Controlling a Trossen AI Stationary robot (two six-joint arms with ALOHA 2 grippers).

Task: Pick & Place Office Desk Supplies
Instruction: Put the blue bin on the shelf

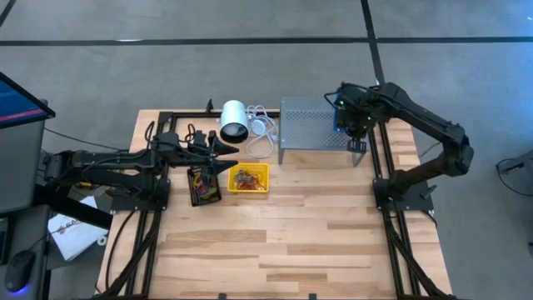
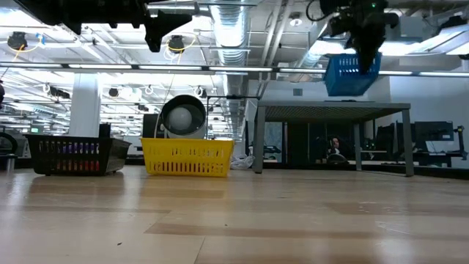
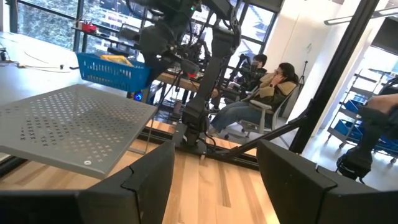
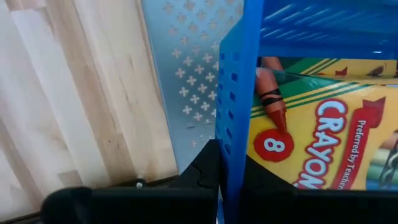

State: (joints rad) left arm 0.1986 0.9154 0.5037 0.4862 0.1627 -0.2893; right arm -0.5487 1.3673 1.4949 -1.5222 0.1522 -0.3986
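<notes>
My right gripper [image 2: 364, 50] is shut on a blue basket [image 2: 352, 74] and hangs it above the right end of the grey perforated rack [image 1: 312, 129]. A yellow-and-green crayon box [image 4: 314, 140] lies inside the basket. My left gripper [image 1: 231, 160] points level toward the table's right, open and holding nothing, above a black tray [image 1: 204, 185] and beside a yellow tray [image 1: 249, 179] of small coloured supplies. Both trays rest flat on the wooden table. In the left wrist view the left gripper [image 3: 214, 177] is wide apart, facing the rack's top [image 3: 68, 124]. My right gripper holds the blue basket by one side wall at its rim [image 4: 235, 106], with one finger inside the basket and one outside. The fingers come from above, pointing down. The basket hangs below them, about level and clear of the rack's top [image 2: 333, 108].
A white cylinder [image 1: 234, 119] with a white cable [image 1: 262, 133] lies at the back between the trays and the rack. Black frame rails [image 1: 385, 179] run along both sides of the table. Bare wood [image 1: 283, 242] stretches toward the near edge. People sit beyond the table [image 3: 273, 87].
</notes>
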